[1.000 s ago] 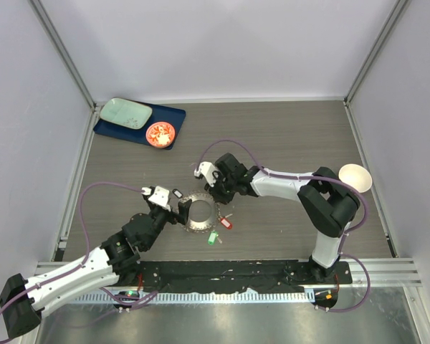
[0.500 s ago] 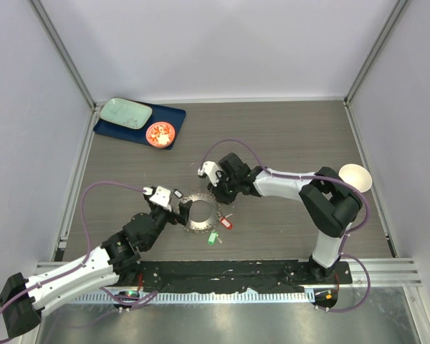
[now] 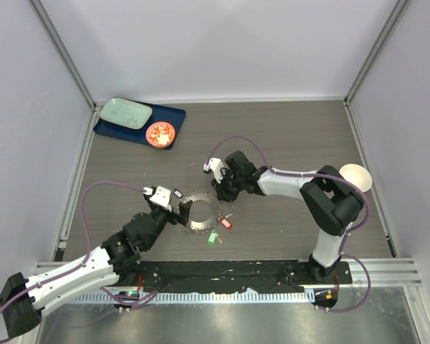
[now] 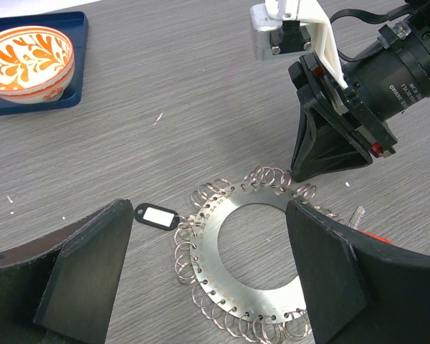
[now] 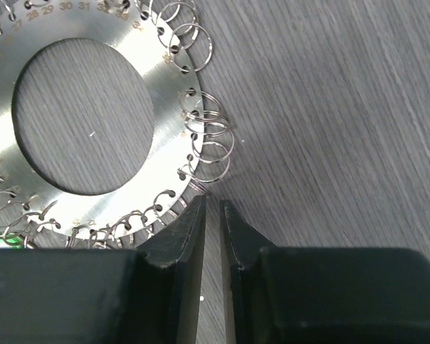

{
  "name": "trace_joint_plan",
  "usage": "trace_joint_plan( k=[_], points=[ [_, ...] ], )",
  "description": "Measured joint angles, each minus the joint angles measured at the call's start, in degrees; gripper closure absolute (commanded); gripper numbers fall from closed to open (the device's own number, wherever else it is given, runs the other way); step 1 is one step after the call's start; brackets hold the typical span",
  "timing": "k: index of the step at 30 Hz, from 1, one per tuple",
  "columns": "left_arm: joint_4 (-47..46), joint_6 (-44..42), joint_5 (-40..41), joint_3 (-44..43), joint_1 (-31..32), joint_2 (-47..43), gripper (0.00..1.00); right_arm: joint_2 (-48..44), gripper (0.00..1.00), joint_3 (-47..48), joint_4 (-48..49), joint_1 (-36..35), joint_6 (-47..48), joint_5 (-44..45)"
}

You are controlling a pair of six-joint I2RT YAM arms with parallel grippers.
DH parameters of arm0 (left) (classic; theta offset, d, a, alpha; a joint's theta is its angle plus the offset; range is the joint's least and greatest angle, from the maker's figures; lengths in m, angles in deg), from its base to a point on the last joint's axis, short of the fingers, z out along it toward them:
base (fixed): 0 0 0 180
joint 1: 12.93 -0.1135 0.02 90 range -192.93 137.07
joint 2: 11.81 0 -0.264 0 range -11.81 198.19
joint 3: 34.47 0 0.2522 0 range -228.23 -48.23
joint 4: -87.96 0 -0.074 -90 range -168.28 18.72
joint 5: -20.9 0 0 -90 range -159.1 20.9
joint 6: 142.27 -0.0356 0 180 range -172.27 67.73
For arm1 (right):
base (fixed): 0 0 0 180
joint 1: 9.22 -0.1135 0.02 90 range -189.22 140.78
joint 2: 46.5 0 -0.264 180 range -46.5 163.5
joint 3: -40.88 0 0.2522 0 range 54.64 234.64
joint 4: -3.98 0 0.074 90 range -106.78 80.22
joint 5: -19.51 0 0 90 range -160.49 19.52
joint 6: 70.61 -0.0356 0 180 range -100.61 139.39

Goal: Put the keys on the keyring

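While the right tool [image 5: 213,215] sits nearly clenched on nothing at the keyring [image 4: 254,261] rim, the left tool [image 4: 215,287] hovers released well above the table — red and green keys [image 3: 219,229] lie nearer the bases.

Small engraved numbers are showing along the keyring [image 5: 93,118] disc's upper rim, far up-left of the right gripper [image 5: 213,215] tips: 28, 29, 30, 31. Other markings are staying too small to read.
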Motion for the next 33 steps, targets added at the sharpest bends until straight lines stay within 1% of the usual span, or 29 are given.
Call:
trace_joint_plan(
  k=[15, 23, 26, 30, 33],
  points=[
    [0.0, 0.0, -0.4, 0.0, 0.0, 0.7, 0.08, 0.1, 0.78, -1.0, 3.9, 0.5, -1.5, -3.8],
    [0.0, 0.0, -0.4, 0.0, 0.0, 0.8, 0.08, 1.3, 0.69, -1.3, 5.5, 0.8, -1.6, -4.1],
    [0.0, 0.0, -0.5, 0.0, 0.0, 0.8, 0.08, 1.4, 0.68, -1.6, 6.5, 1.0, -1.5, -4.2],
    [0.0, 0.0, -0.5, 0.0, 0.0, 0.8, 0.08, 1.5, 0.68, -1.9, 7.6, 1.1, -1.3, -4.3],
    [0.0, 0.0, -0.5, 0.0, 0.0, 0.8, 0.08, 1.7, 0.72, -1.9, 8.2, 1.3, -1.1, -4.8]
  ],
)
